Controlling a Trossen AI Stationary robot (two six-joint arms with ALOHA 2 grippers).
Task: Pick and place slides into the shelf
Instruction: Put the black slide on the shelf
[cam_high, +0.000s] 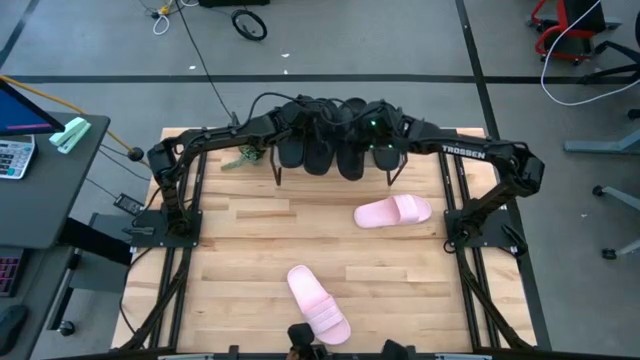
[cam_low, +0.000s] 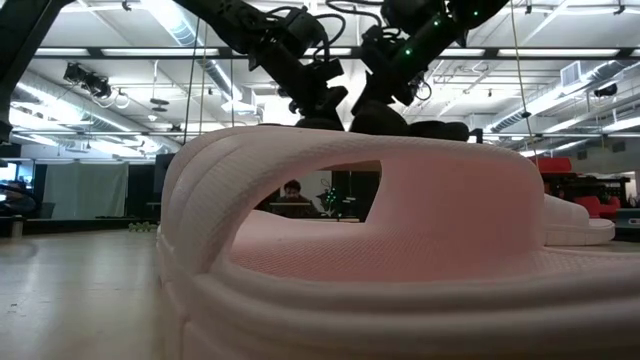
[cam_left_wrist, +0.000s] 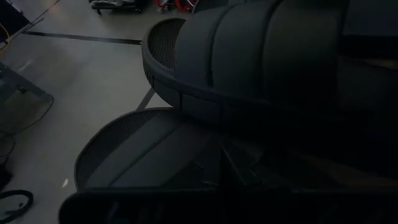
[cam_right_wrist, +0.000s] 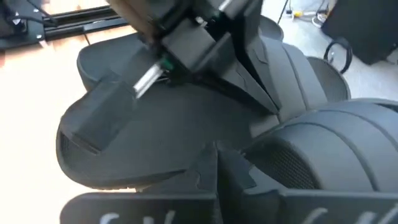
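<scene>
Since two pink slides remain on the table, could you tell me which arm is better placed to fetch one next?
Probably right: the nearer pink slide lies on the right arm's side, just before the shelf.

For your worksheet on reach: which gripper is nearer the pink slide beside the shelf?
Right. The right gripper hovers over the shelf just behind that pink slide; the left gripper sits farther along.

Black slides (cam_right_wrist: 186, 137) fill most of the right wrist's view, lying side by side, their wide straps humped up. The other arm's gripper (cam_right_wrist: 118, 112) reaches down onto one of them, and a strip of pale wooden desk (cam_right_wrist: 31, 87) shows beside them.
</scene>
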